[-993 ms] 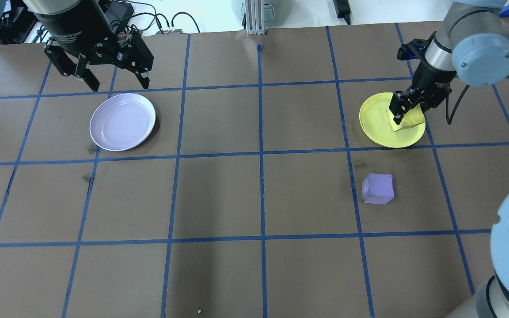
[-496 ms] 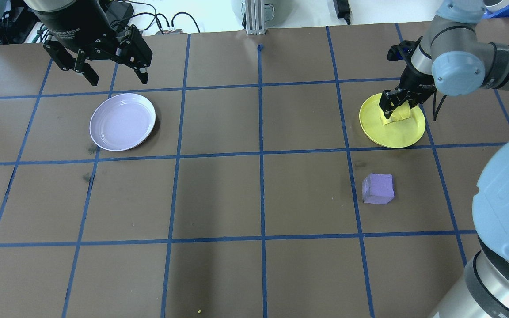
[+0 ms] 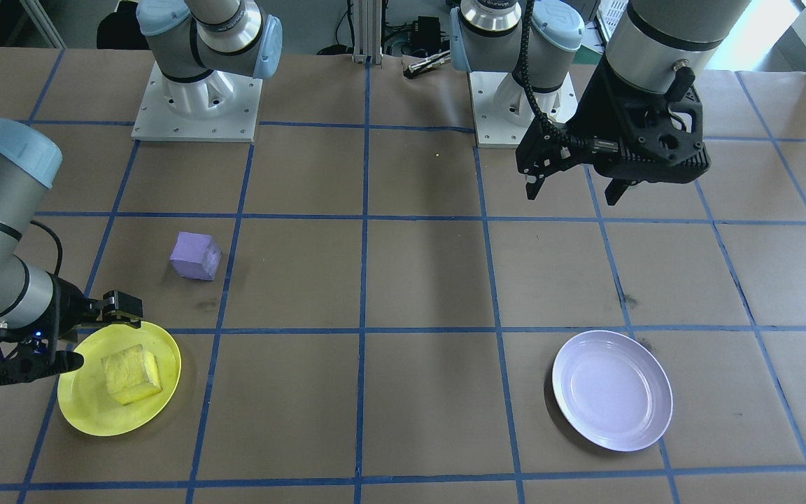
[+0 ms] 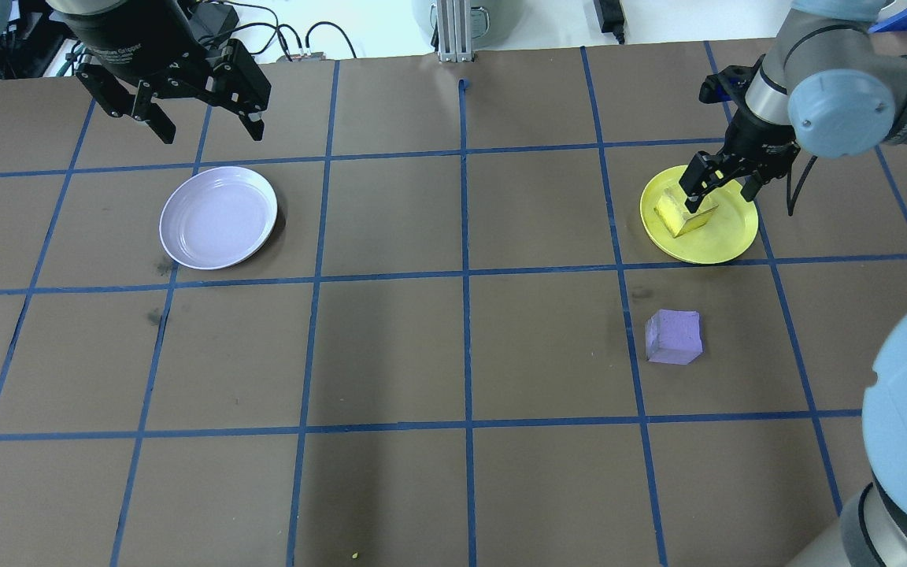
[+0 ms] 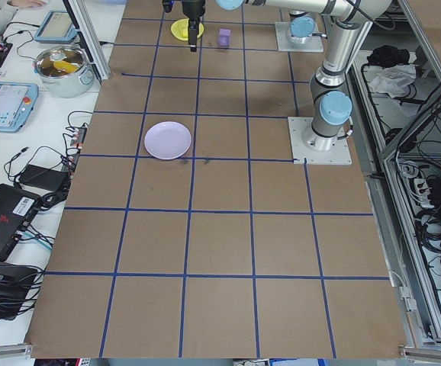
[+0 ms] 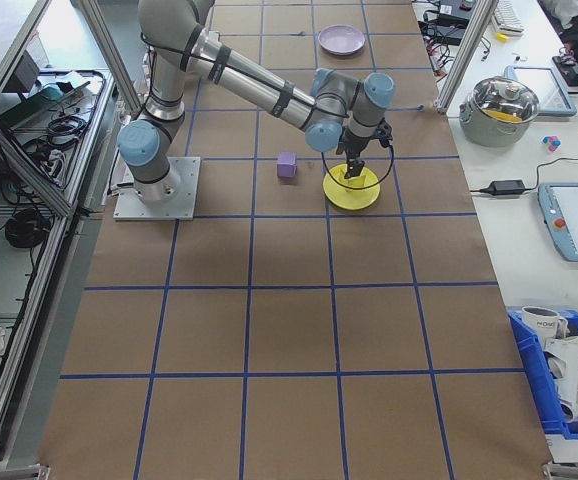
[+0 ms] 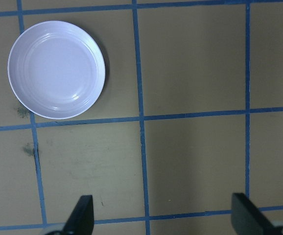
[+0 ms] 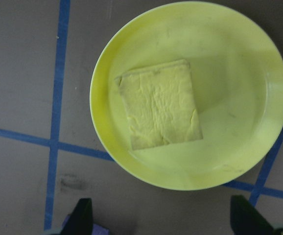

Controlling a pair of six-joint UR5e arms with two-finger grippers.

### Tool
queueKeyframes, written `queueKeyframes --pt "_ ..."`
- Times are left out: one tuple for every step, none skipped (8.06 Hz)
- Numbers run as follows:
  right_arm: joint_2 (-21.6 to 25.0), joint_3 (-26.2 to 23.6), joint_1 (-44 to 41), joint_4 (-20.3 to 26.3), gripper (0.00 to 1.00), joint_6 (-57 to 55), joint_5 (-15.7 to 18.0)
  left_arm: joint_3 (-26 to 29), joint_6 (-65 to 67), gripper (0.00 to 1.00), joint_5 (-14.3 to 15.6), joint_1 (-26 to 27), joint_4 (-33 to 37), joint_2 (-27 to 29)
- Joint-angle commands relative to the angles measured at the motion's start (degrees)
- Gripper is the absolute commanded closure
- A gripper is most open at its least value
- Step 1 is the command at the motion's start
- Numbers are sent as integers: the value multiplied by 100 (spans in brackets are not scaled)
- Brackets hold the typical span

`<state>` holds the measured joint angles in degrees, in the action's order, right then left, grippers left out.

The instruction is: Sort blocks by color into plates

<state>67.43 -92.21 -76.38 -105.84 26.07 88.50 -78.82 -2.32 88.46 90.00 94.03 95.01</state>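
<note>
Start nearest you, in the front-facing view: the yellow block now sits free on the yellow plate, and the right gripper has let go of it. A second ago those fingers were clamped around the block; now its jaws are spread wide, with nothing between them. The right wrist view confirms it: you see the block lying flat inside the plate's rim, both fingertips well clear at the bottom edge. Take that as the yellow half of the sort being done.

One step further from you, the purple block has not moved; it rests on the brown table, near the yellow plate but apart from it. That is what remains for you to watch.

Across the table, the lavender plate holds nothing. It lies well apart from the purple block, so expect a long carry or a hand-over.

Farthest back, the left gripper hangs above the table with its jaws open and empty. It has drifted slightly back from the lavender plate over the last second.
</note>
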Motion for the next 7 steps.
queueKeyframes --pt "769 -322 1 1778 0 -1027 -78 -10 4 0 4 0 -70 0" --pt "902 -559 -8 2186 0 -1486 -105 -11 4 0 4 0 -70 0" --pt "903 -910 -8 2164 0 -1760 -122 -11 4 0 4 0 -78 0" --pt "860 -1131 -8 2086 0 -1789 -201 -11 4 0 -4 0 -78 0" --pt "789 -1211 -8 2007 0 -1816 -402 -11 -5 0 4 0 -70 0" --pt "623 -1212 -8 1849 0 -1894 -447 -11 -5 0 -4 0 -78 0" --pt "422 -1212 -8 1543 0 -2078 -430 -11 -5 0 4 0 -70 0"
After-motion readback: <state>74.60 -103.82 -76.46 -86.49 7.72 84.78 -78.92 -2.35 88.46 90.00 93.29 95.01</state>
